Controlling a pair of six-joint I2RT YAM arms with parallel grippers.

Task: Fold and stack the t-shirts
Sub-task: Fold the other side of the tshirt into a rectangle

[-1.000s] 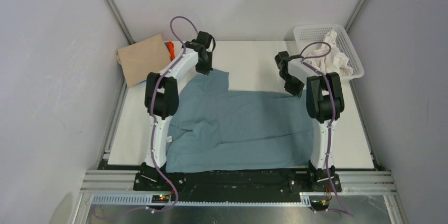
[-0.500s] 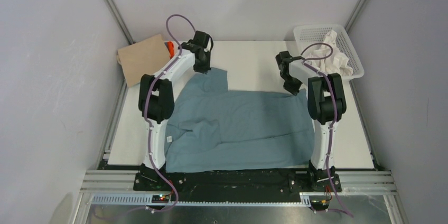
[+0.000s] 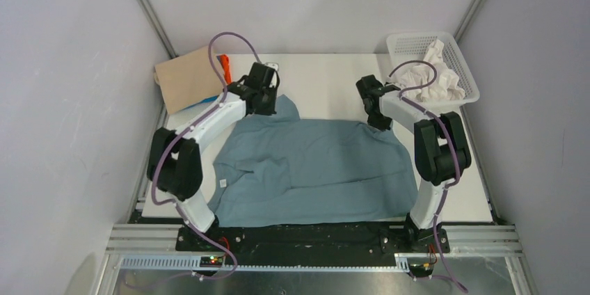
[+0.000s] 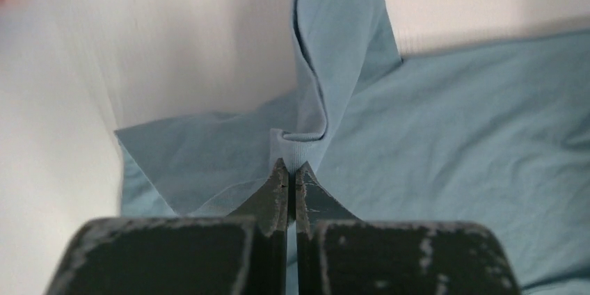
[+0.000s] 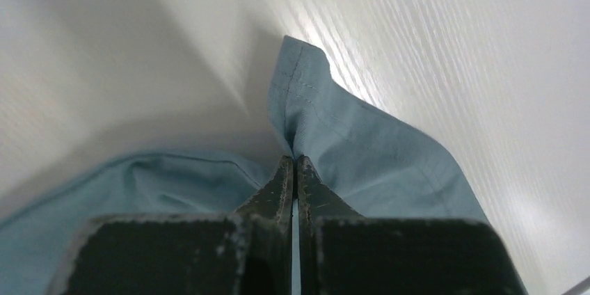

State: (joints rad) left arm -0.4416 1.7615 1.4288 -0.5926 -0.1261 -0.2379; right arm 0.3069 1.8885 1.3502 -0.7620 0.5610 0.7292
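A large slate blue-grey t-shirt (image 3: pixel 313 166) lies spread over the middle of the white table, with a small white label (image 3: pixel 222 183) at its left edge. My left gripper (image 3: pixel 268 104) is shut on the shirt's far left part; in the left wrist view (image 4: pixel 292 166) it pinches a ribbed fold of the cloth (image 4: pixel 348 65). My right gripper (image 3: pixel 379 121) is shut on the far right corner; in the right wrist view (image 5: pixel 292 159) the hemmed corner (image 5: pixel 303 79) stands up from the jaws. A tan cardboard sheet and a small orange object (image 3: pixel 224 65) lie at the far left.
A white mesh basket (image 3: pixel 417 41) with crumpled white cloth (image 3: pixel 435 76) stands at the far right corner. Grey walls and metal posts close in the table on three sides. A black rail (image 3: pixel 313 236) runs along the near edge.
Both grippers have pulled the shirt's far edge toward me. The left one moved from the far sleeve area down and the left arm's elbow swung out left. The far sleeve flap has shrunk.
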